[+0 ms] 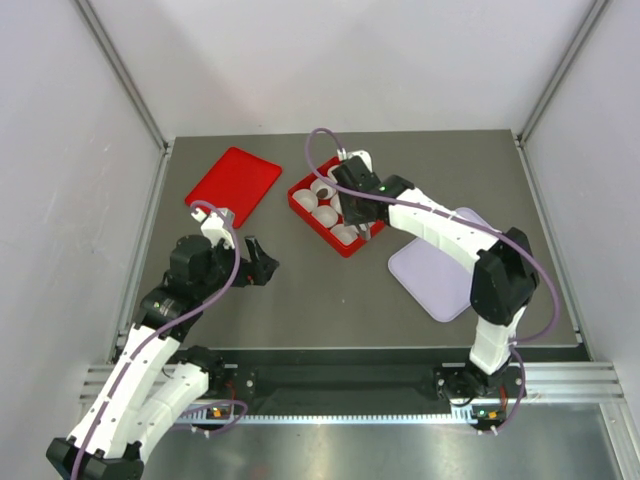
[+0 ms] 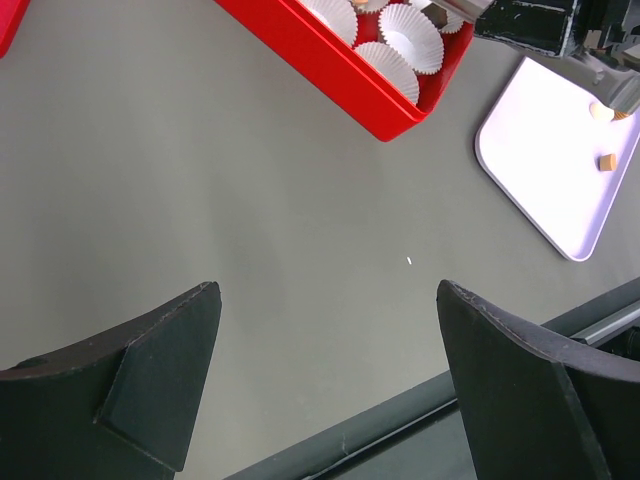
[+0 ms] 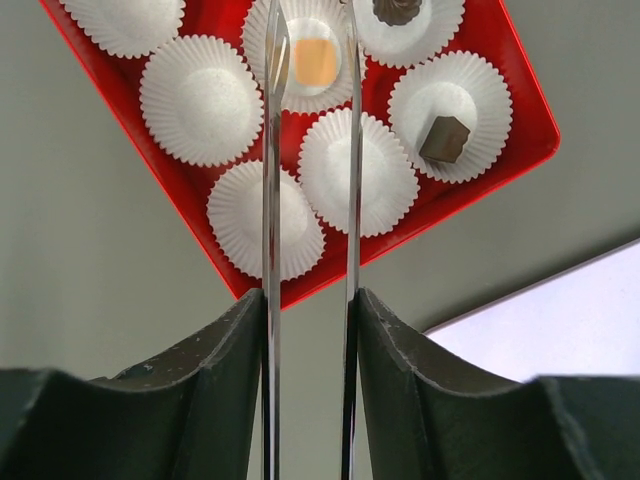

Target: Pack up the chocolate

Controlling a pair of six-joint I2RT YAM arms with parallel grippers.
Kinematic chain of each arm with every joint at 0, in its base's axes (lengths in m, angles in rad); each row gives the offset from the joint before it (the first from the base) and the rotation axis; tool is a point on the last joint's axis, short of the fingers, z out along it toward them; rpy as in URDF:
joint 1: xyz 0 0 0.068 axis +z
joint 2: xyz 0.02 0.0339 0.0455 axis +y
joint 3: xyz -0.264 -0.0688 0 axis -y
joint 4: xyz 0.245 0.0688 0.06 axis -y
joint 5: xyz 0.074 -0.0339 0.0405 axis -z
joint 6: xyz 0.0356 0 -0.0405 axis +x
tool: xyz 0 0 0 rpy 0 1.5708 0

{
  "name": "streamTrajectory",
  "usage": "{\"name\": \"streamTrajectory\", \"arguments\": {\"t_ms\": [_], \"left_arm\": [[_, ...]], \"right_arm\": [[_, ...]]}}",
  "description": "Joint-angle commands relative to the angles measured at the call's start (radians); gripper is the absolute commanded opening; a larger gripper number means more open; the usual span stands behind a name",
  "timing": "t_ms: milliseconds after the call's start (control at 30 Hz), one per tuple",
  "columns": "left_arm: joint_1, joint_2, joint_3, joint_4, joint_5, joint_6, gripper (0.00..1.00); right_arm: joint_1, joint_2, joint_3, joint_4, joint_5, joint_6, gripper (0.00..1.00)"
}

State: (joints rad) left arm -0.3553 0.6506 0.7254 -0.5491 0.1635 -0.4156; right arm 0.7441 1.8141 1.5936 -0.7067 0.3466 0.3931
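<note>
A red box [image 3: 520, 90] holds several white fluted paper cups. My right gripper [image 3: 308, 300] is shut on metal tweezers [image 3: 272, 200] and hangs over the box [image 1: 300, 200]. The tweezer tips stand on either side of a tan chocolate [image 3: 315, 62] lying in a cup, with small gaps on both sides. Three dark chocolates [image 3: 443, 138] [image 3: 397, 10] sit in other cups. Two tan chocolates [image 2: 606, 161] [image 2: 600, 111] lie on the lavender tray [image 2: 540, 160]. My left gripper [image 2: 327, 287] is open and empty above bare table, left of the box [image 2: 330, 70].
A red lid [image 1: 232, 185] lies flat at the back left. The lavender tray [image 1: 440, 270] lies right of the box, partly under my right arm. A metal rail [image 2: 400, 420] runs along the table's near edge. White walls enclose the table.
</note>
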Motion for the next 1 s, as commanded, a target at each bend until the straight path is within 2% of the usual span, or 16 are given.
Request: {"name": "streamTrajectory", "arguments": {"t_ms": [0, 200, 367, 467, 533, 567, 600, 633, 700, 800, 967], "left_arm": [[-0.002, 0.001, 0.008, 0.028, -0.004, 0.005, 0.94], [-0.002, 0.004, 0.008, 0.028, -0.002, 0.005, 0.94], [-0.002, 0.004, 0.008, 0.029, 0.004, 0.006, 0.94], [-0.002, 0.001, 0.008, 0.028, 0.008, 0.006, 0.94], [-0.002, -0.003, 0.006, 0.029, 0.010, 0.006, 0.94], [-0.002, -0.005, 0.006, 0.031, 0.013, 0.006, 0.94], [-0.002, -0.005, 0.006, 0.031, 0.014, 0.006, 0.94], [-0.002, -0.008, 0.006, 0.032, 0.019, 0.006, 0.94], [-0.002, -0.011, 0.005, 0.034, 0.022, 0.008, 0.94], [-0.002, -0.017, 0.005, 0.035, 0.030, 0.008, 0.94], [-0.004, -0.016, 0.003, 0.038, 0.047, 0.009, 0.94]], "right_arm": [[0.008, 0.004, 0.055, 0.039, 0.023, -0.011, 0.41], [0.008, -0.013, 0.103, -0.011, 0.067, -0.019, 0.42], [-0.023, -0.166, 0.126, -0.118, 0.089, -0.023, 0.41], [-0.095, -0.312, 0.038, -0.215, 0.118, 0.001, 0.41], [-0.196, -0.398, -0.047, -0.250, 0.103, 0.024, 0.41], [-0.242, -0.485, -0.142, -0.252, 0.080, 0.026, 0.41], [-0.349, -0.528, -0.190, -0.252, 0.050, 0.021, 0.41], [-0.404, -0.570, -0.234, -0.246, -0.015, 0.013, 0.41], [-0.542, -0.662, -0.342, -0.244, -0.035, -0.019, 0.41], [-0.664, -0.708, -0.415, -0.266, -0.043, -0.052, 0.41], [-0.735, -0.737, -0.478, -0.300, -0.093, -0.045, 0.41]]}}
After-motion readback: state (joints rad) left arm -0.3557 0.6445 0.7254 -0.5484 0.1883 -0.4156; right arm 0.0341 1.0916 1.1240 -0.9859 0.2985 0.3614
